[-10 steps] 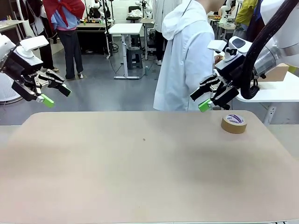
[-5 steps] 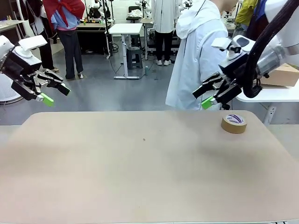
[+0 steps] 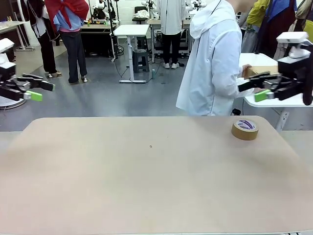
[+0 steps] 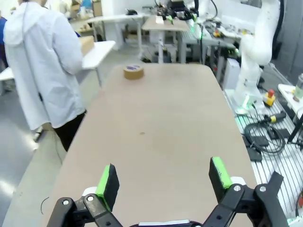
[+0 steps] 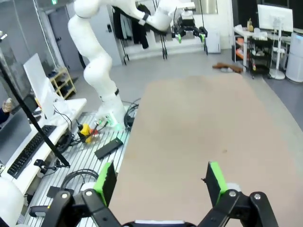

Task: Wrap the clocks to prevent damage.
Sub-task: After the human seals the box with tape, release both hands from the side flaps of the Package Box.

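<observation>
Nearby, a tape roll [image 3: 245, 129] sits on the table [image 3: 146, 186]; both grippers' fingers [image 4: 108, 178] [image 5: 215, 179] spread wide, empty.

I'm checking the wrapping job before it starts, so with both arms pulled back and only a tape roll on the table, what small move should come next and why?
Probably keep drawing both arms outward, further back from the table. The left gripper and right gripper hang open beyond the ends of the beige table, which carries a brown tape roll. The person in the white coat faces away toward a cardboard carton on the side table.
</observation>
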You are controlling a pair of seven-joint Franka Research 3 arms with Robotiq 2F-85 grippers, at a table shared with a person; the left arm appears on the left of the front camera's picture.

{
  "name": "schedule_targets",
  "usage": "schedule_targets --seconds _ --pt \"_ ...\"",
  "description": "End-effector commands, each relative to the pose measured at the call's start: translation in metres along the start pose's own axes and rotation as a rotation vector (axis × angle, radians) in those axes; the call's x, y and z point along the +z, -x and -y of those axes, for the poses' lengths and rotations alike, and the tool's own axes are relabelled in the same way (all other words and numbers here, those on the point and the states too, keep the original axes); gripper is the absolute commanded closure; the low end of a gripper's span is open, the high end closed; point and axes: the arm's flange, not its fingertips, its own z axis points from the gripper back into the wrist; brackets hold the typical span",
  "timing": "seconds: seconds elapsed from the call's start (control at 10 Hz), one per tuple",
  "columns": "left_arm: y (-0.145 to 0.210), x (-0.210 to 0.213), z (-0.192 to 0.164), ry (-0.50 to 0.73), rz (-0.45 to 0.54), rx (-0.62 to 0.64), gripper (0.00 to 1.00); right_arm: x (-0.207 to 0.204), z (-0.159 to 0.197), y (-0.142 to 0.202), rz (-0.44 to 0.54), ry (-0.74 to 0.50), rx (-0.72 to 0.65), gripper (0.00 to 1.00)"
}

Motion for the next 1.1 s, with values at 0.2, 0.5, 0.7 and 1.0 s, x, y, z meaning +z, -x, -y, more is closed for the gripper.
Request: schedule_targets --seconds 0.2,0.5,0.7,1.0 --pt "0.021 0.069 0.024 -0.071 0.095 -0.031 0.00 0.050 -0.007 0.027 0.123 0.057 -0.016 0.00" --pt "0.037 0.083 0.031 -0.078 0.097 -0.007 0.00 0.061 -0.015 0.028 0.128 0.214 -0.011 0.00" --pt "0.032 0.088 0.031 -0.099 0.105 0.012 0.00 0.060 -0.008 0.026 0.121 0.339 -0.072 0.00" --pt "0.032 0.088 0.031 -0.099 0.105 0.012 0.00 0.073 -0.011 0.029 0.118 0.192 -0.013 0.00"
